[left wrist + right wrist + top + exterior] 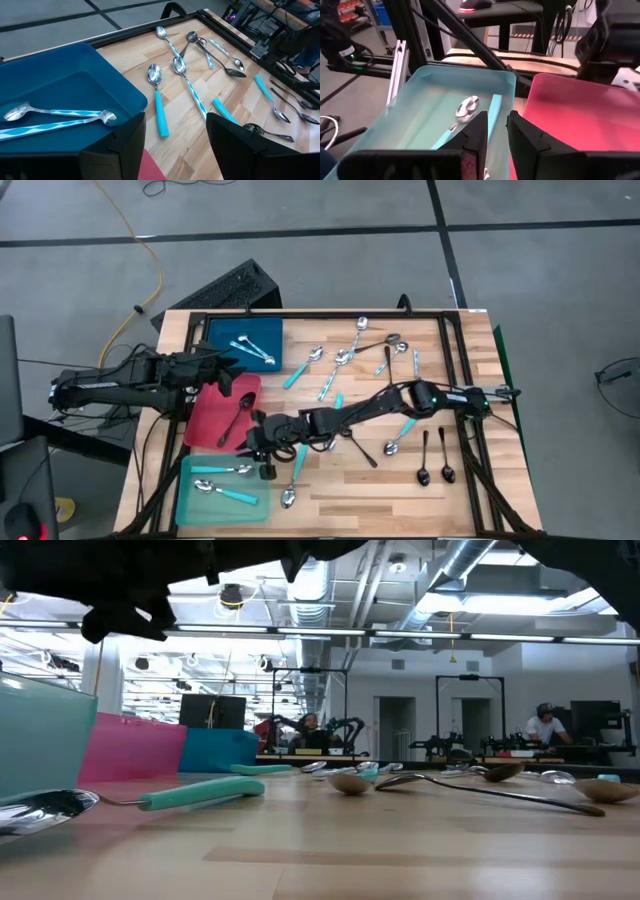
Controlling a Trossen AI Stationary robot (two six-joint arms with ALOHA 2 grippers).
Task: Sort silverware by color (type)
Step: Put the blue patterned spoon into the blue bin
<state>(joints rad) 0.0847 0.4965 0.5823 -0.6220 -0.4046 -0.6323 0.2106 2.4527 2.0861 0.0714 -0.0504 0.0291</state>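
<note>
The silverware is split between three trays and the wooden table. The blue tray (245, 345) holds two silver spoons (55, 117) with turquoise-patterned handles. In the red tray (205, 425) lies one black spoon (238, 416). Two turquoise-handled spoons (462, 112) lie in the teal tray (190, 500). My right gripper (497, 125) hangs raised at the teal tray's right end, open by a narrow gap, with nothing between its fingers. Over the blue and red trays my left gripper (175, 145) hovers, open and empty.
Several loose spoons (340, 360) lie across the table's middle and far side: silver, turquoise-handled and black. Two black spoons (435, 462) lie near the right. A turquoise-handled spoon (190, 795) lies just right of my right gripper. A black frame (455, 330) borders the table.
</note>
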